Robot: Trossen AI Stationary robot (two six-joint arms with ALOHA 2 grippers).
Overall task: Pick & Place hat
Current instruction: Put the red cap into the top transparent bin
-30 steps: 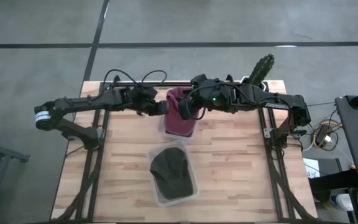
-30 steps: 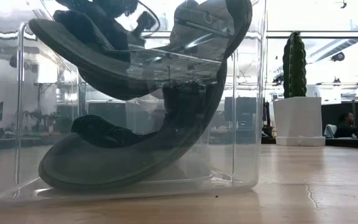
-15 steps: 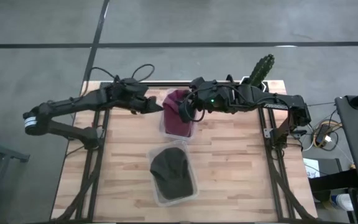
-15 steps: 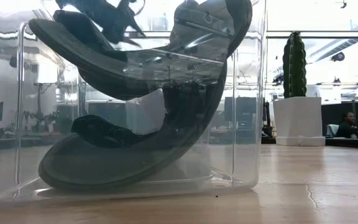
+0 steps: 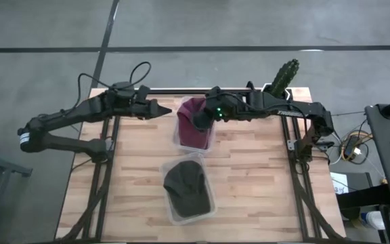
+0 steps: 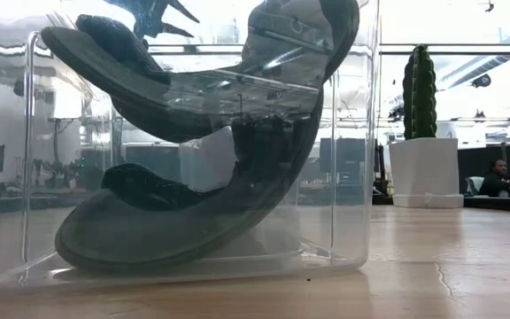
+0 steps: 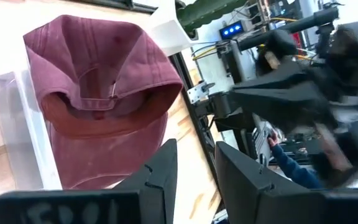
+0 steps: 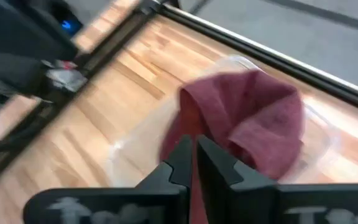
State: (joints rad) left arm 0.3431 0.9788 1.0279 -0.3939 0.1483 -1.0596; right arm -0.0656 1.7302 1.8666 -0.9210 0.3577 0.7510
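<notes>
A maroon hat [image 5: 192, 137] [image 7: 98, 81] [image 8: 253, 124] sits crumpled in a clear bin [image 5: 179, 140] at the table's far middle. In a second clear bin [image 5: 208, 210] near the front edge lies a dark hat [image 5: 185, 186] [image 6: 193, 204]. My right gripper [image 5: 200, 122] [image 8: 193, 146] hovers over the maroon hat, shut, its tips still well above the cloth. Left of that bin, my left gripper [image 5: 161, 110] [image 7: 194, 149] stands open with nothing between its fingers, pointing at the hat. My right gripper comes at the maroon hat from above and from the table's right, its shut fingers [image 8: 180, 155] in front of the cloth's upper fold [image 8: 191, 112]. They do not touch or pinch the cloth.
A potted cactus [image 5: 283, 76] [image 6: 419, 93] stands at the table's far right corner. Bare wood [image 5: 263, 183] lies to the right and left of the near bin. People and desks show in the room beyond the table.
My left gripper has drawn back from the maroon hat toward the table's left edge. My right gripper has come down lower over the hat. Both hats lie as before.
</notes>
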